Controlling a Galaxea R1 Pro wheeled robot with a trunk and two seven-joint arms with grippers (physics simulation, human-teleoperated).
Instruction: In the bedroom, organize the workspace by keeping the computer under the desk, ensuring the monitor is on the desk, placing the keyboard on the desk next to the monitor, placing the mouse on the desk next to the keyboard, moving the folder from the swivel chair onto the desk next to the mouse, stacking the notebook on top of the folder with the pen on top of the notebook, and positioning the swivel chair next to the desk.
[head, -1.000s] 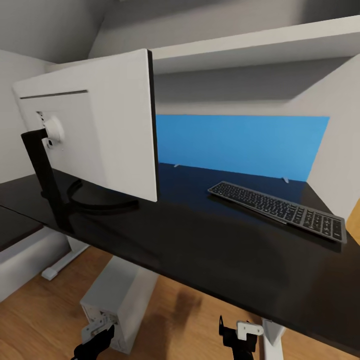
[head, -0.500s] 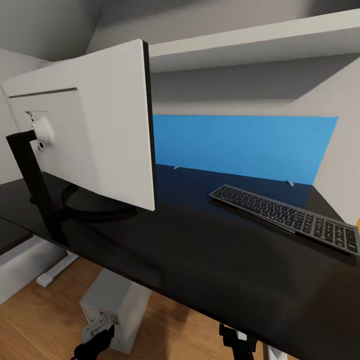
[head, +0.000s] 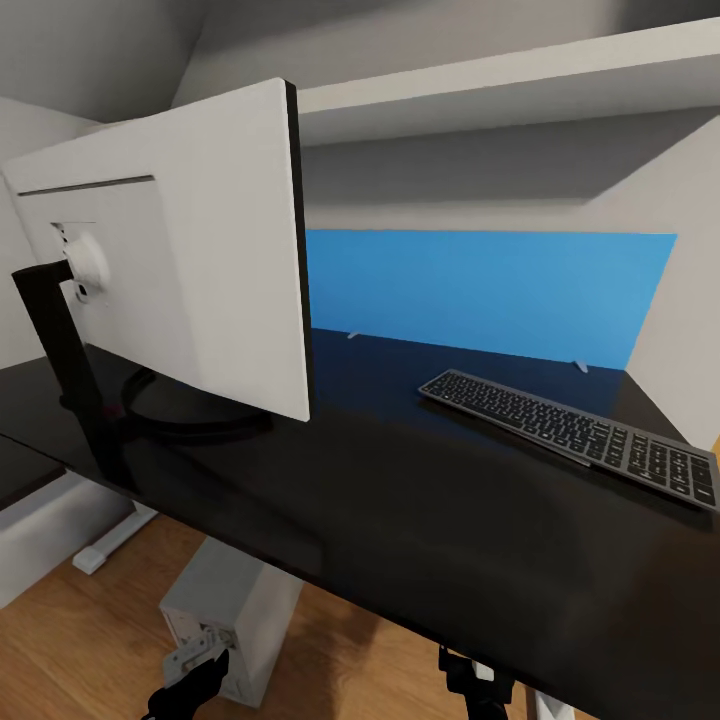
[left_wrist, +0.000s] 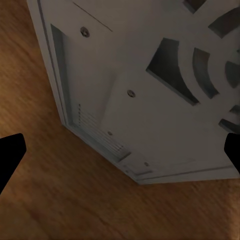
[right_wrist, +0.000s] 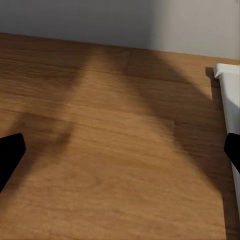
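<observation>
From my seat I count two grippers, one computer, one monitor, one keyboard and one desk. Nearest me, low in the head view, the left gripper (head: 190, 680) hangs just in front of the computer (head: 225, 610), and the right gripper (head: 478, 685) sits below the desk's front edge. In the left wrist view the left gripper (left_wrist: 120, 150) has its black fingertips (left_wrist: 10, 152) spread wide with nothing between them, and the tower's silver-grey case (left_wrist: 140, 85) with its vent slots lies straight ahead, not touching either tip. In the right wrist view the right gripper (right_wrist: 120, 150) is likewise spread and empty over the wooden floor (right_wrist: 100, 140), with the white desk leg (right_wrist: 231, 110) just beside one fingertip. The computer stands on the floor under the desk (head: 420, 520). On the glossy black top the monitor (head: 180, 260) stands to my left, its white back toward me on a black stand, and the keyboard (head: 570, 435) lies further right, apart from it, before the blue back panel (head: 480, 290).
</observation>
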